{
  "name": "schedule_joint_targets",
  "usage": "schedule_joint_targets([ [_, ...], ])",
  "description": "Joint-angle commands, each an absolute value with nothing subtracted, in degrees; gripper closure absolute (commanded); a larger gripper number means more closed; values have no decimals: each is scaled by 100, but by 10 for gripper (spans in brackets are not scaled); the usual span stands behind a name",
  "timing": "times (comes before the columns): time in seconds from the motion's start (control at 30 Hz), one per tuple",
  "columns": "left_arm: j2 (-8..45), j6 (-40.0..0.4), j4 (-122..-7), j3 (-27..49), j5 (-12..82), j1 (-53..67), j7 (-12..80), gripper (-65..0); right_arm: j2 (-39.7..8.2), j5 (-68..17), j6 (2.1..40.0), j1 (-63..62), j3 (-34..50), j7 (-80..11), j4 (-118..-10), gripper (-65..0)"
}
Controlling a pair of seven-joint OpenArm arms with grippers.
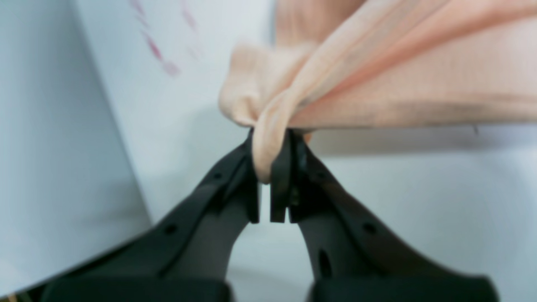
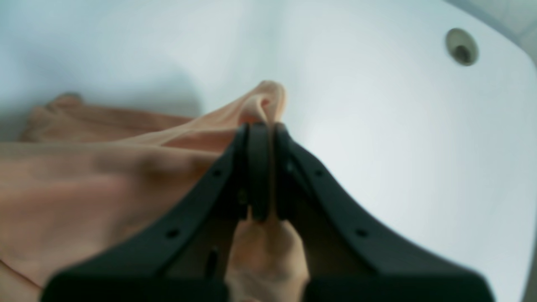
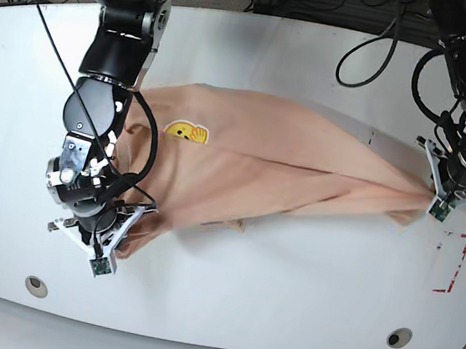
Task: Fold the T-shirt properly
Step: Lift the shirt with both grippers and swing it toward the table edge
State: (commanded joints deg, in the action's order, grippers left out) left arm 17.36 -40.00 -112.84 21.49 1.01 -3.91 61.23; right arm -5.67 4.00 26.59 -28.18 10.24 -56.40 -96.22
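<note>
The peach T-shirt [image 3: 259, 165] lies stretched across the white table [image 3: 286, 298], with a small yellow smiley print [image 3: 186, 132] facing up near its left part. My left gripper [image 1: 270, 144] is shut on a bunched edge of the T-shirt [image 1: 377, 75]; in the base view this gripper [image 3: 435, 200] sits at the shirt's right tip. A fold of the T-shirt [image 2: 105, 176] is clamped in my right gripper [image 2: 260, 130], which is shut, and fabric pokes out past its tips. From the base view that gripper [image 3: 121, 233] is at the shirt's lower left corner. The cloth is pulled taut between both.
Red markings [image 3: 452, 265] are on the table at the right, below the left gripper. Round holes [image 3: 34, 284] [image 3: 400, 338] sit near the front corners. Cables [image 3: 374, 47] hang at the back behind the table.
</note>
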Motion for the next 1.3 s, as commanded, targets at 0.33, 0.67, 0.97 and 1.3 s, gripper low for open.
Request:
schedule_joint_targets([
  [0.33,1710,-4000,-11284,2141,101,-1429,6123,0,-848,391,2659,-3732,1015,-5754,-9596,0],
  [0.67,1710,-4000,-11284,2141,101,-2352,6123,0,-1156,426,2862,-4813,549,-6105,-9596,0],
  [0.97,1736,-4000,-11257,2149,92,-3020,6123,0,-1358,391,2870,-5587,286,-6360,-9596,0],
  [1.3,1710,-4000,-11248,2070,92,-2536,6123,0,-1437,444,3073,-5323,312,-6440,-9640,0],
])
